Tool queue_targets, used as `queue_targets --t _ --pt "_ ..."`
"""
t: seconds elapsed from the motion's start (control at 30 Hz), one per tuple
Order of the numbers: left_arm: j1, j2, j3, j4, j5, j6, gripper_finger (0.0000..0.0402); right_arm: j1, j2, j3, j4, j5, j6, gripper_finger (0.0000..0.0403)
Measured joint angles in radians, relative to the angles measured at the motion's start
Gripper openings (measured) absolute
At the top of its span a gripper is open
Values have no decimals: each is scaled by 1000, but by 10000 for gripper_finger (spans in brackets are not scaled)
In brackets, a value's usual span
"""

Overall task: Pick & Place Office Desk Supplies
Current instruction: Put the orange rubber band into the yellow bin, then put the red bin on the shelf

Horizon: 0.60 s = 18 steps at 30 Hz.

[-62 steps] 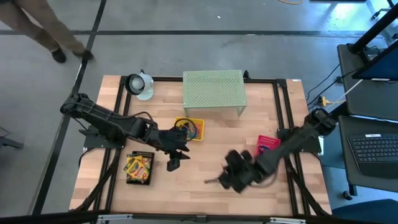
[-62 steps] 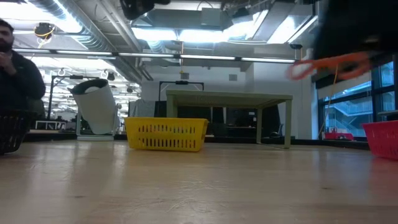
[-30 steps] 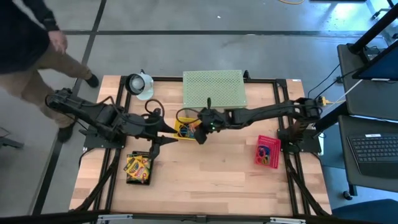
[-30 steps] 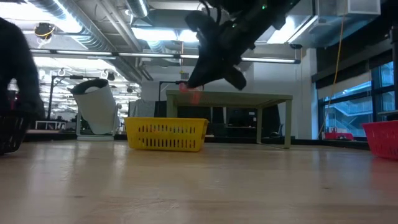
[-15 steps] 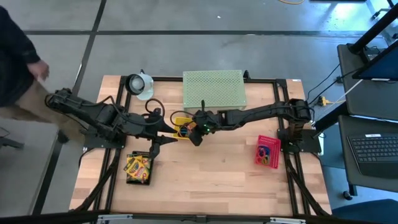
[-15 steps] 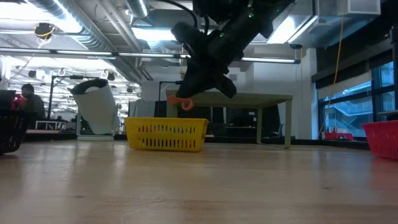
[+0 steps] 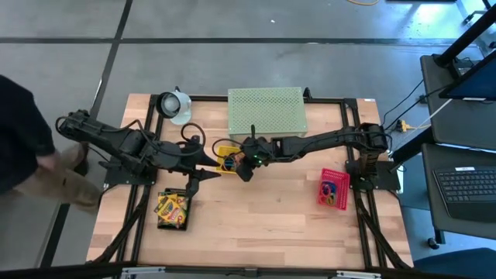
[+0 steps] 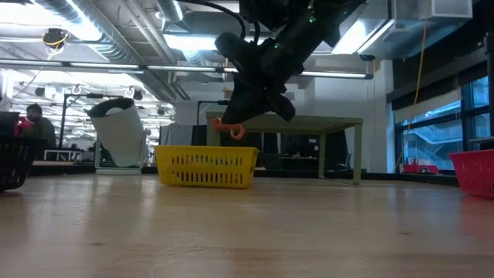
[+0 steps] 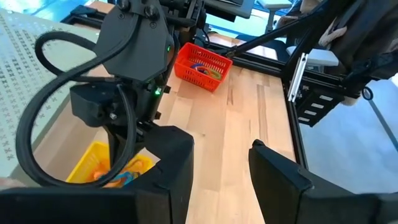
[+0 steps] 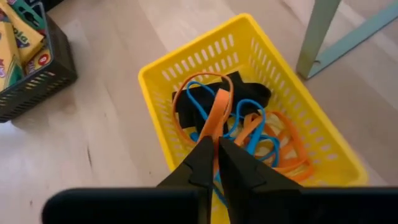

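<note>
The right gripper (image 10: 216, 152) hangs directly over the yellow tray (image 10: 155, 106), fingers closed on an orange loop (image 10: 219, 109). In the right wrist view the loop runs straight out from the fingertips, its long axis in line with the fingers, its free end reaching over the tray's contents. Those contents are blue loops (image 10: 205, 112), further orange loops and a black item that cannot be identified. In the low view the loop (image 8: 229, 128) dangles below the gripper (image 8: 255, 104), above the tray (image 8: 206, 167) rim and apart from it.

Judgement: the loop lies within the tray's outline, so the coming move is a release or a short descent; no sideways correction appears necessary.

Edges and clearance:
- The green shelf (image 7: 266, 110) stands just behind the tray (image 7: 246, 150); one leg (image 10: 317, 34) is near the tray's far wall.
- The black tray (image 10: 43, 71), holding crayon boxes (image 10: 18, 37), sits beside the yellow tray, apart from it.
- The left gripper (image 9: 217, 168) is just beside the yellow tray, fingers parted and holding nothing; it is close to the right gripper and limits room on that side.
- Open table lies on the side toward the pink tray (image 7: 334, 190), well apart.

Withdrawal upward or toward the pink tray looks least obstructed
</note>
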Motion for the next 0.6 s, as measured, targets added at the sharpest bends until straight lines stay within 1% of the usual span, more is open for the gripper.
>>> queue_targets --t 0.1,0.23,0.33,0.43,0.6 --pt "0 0 0 0 12 -15 148 0 0 0 0 19 -5 44" --pt "0 0 0 0 23 -34 148 0 0 0 0 57 -11 82" --pt "0 0 0 0 24 -52 148 -1 0 0 0 60 -10 110" --pt "0 0 0 0 24 -57 148 -1 0 0 5 58 -18 126" --pt "-2 -8 0 -2 35 -71 148 22 -31 0 -12 -40 -82 132"
